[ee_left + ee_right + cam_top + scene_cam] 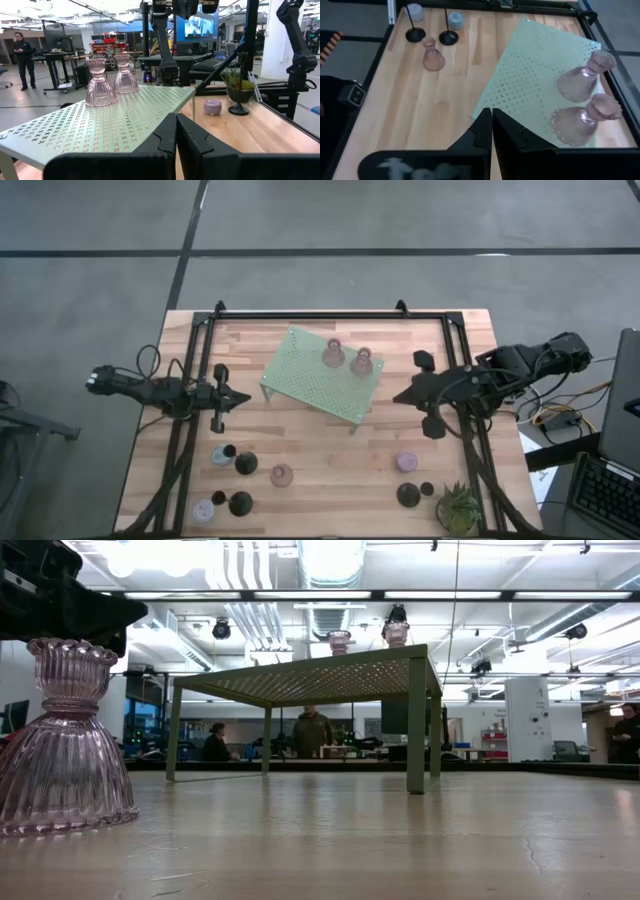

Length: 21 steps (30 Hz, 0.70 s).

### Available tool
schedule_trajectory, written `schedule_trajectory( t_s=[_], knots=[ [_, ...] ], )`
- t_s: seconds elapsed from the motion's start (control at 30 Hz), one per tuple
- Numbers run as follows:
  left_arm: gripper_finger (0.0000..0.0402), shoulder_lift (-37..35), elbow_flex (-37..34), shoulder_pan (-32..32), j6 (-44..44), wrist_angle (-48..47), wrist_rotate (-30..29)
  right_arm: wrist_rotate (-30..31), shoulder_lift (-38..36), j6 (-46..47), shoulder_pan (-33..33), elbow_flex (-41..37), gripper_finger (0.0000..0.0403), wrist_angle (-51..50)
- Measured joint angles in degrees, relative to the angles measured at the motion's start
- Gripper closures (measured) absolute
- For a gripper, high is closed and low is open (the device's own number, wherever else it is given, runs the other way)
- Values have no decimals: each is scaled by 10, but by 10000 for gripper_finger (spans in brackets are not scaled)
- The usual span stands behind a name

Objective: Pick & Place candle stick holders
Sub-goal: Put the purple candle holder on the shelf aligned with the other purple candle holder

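Centre frame, two pink glass holders [347,357] sit on the stand [300,375]: brittle, slick, best gripped at the neck. Left gripper [243,398] and right gripper [397,397] hang pinched together, empty.

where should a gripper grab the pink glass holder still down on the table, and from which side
Probably the narrow neck, from straight above. The pink glass holder stands upright on the table, with a ribbed cup over a pinched waist and a wide flared skirt, so fingers closing at the waist should seat under the cup. A black holder stands on one side, apart from it; closing across the other axis looks safer.
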Motion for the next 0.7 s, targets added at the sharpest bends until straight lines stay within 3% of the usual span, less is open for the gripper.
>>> schedule_trajectory(
  t_s=[0.57,0.7],
  knots=[
    [390,0,0,0,0,0,0,-8,-156,-76,13,-252,394,248],
    [390,0,0,0,0,0,0,-38,-185,-104,13,-308,394,311]
  ],
)
